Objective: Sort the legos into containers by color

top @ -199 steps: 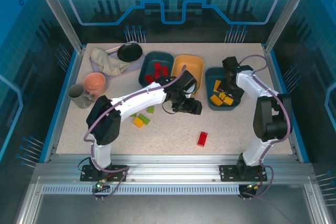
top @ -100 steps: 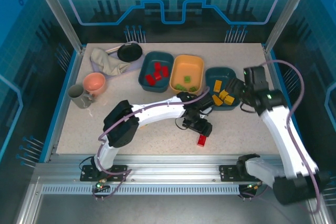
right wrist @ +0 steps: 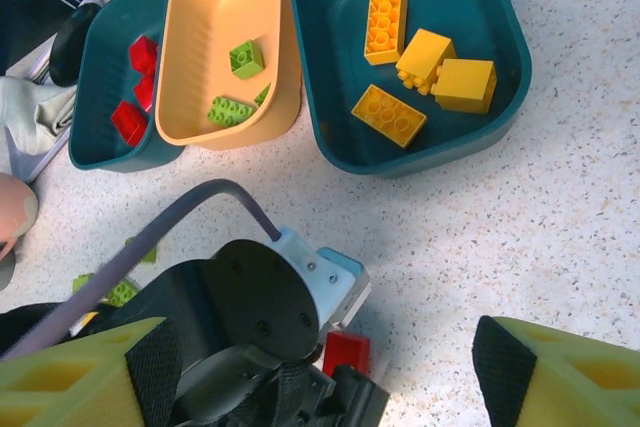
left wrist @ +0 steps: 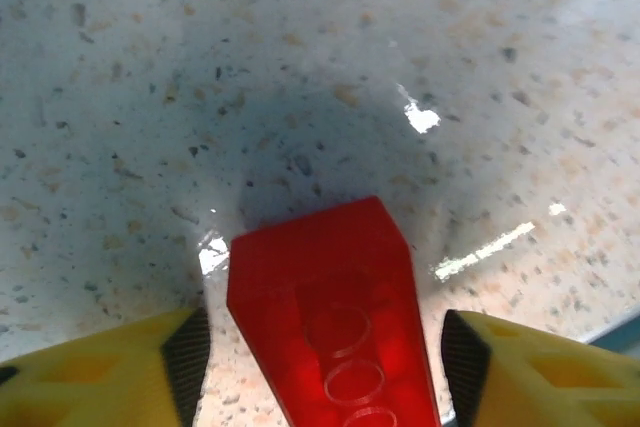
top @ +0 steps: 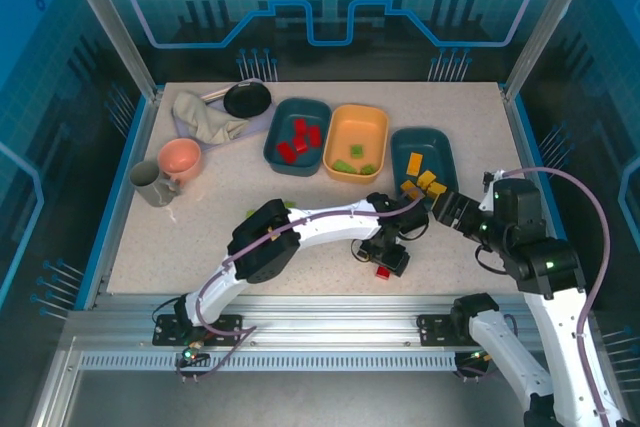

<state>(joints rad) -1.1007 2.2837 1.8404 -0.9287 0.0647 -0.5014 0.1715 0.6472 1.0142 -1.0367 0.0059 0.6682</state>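
A red lego brick (left wrist: 325, 287) lying on the speckled counter (left wrist: 300, 47) is being straddled by the left end effector (left wrist: 325, 347), whose jaws are closing, not yet clamped on it. The right end effector (right wrist: 330, 377) is being held wide open and empty above the counter, near the teal tub (right wrist: 340, 47) of orange-yellow bricks (right wrist: 388, 115).
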